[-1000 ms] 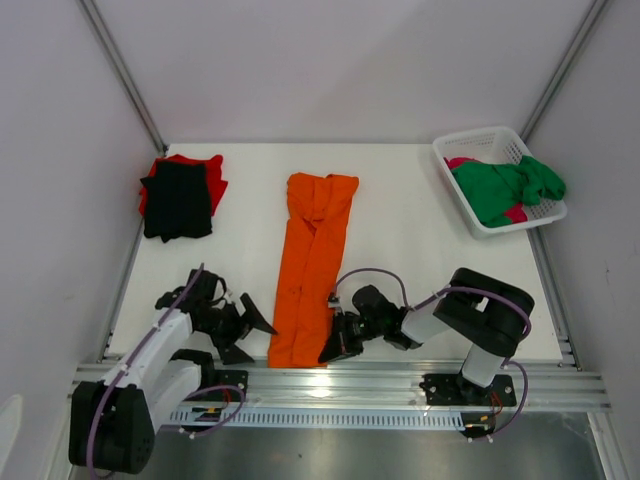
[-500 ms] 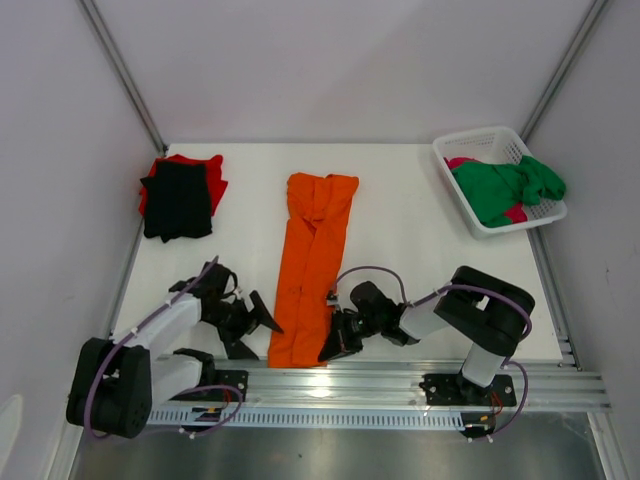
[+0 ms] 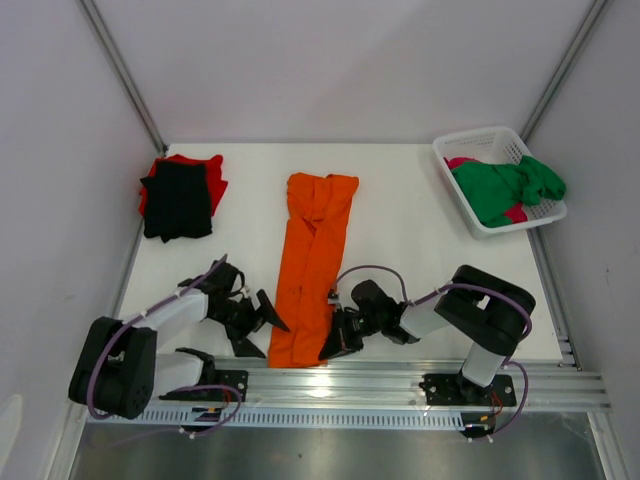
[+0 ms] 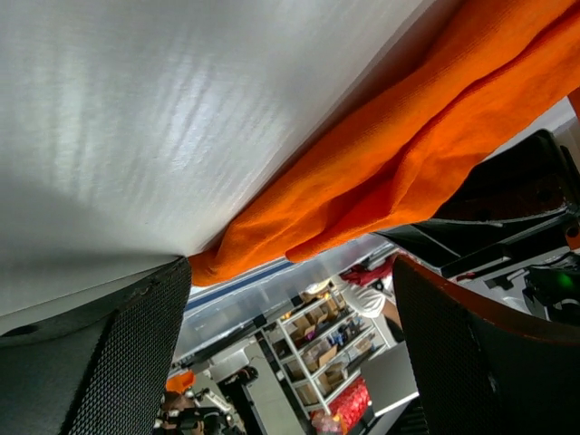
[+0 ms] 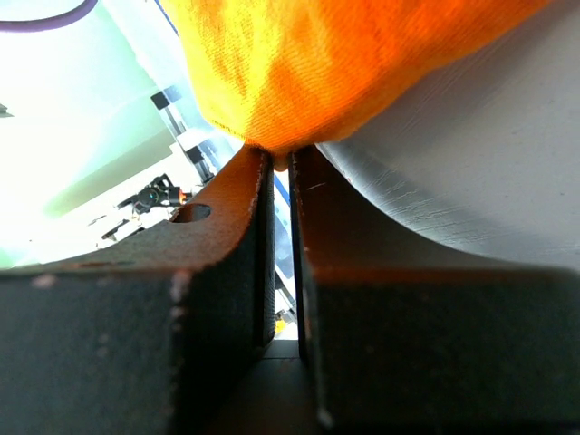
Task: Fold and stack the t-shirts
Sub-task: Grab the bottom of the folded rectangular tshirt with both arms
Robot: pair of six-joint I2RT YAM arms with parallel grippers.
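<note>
**Worktop stock: five t-shirts, two grippers at the orange one**

- Orange t-shirt [image 3: 312,265]: folded lengthwise into a long narrow strip. It lies on the white worktop [image 3: 410,240] from the near edge almost to the far edge. Its far end is wider and rumpled.
- Right gripper [image 3: 334,342]: jaws together, clamped on the near right corner of the orange t-shirt. In the right wrist view a small tuck of orange cloth [image 5: 344,63] sits pinched between the two fingertips.
- Left gripper [image 3: 257,326]: jaws wide apart, low over the worktop, just beside the near left edge of the orange strip. It holds nothing. The left wrist view shows the folded edge of the cloth [image 4: 399,154] ahead of the spread fingers [image 4: 127,362].
- Black t-shirt [image 3: 178,203]: folded into a rectangle near the far left corner, on top of the red one.
- Red t-shirt [image 3: 214,180]: folded, showing past the far and right edges of the black one.
- White lattice basket [image 3: 480,135]: at the far right corner.
- Green t-shirt [image 3: 505,190]: crumpled in the basket, spilling over its right rim.
- Magenta-pink t-shirt [image 3: 460,162]: beneath the green one, mostly hidden.
</note>
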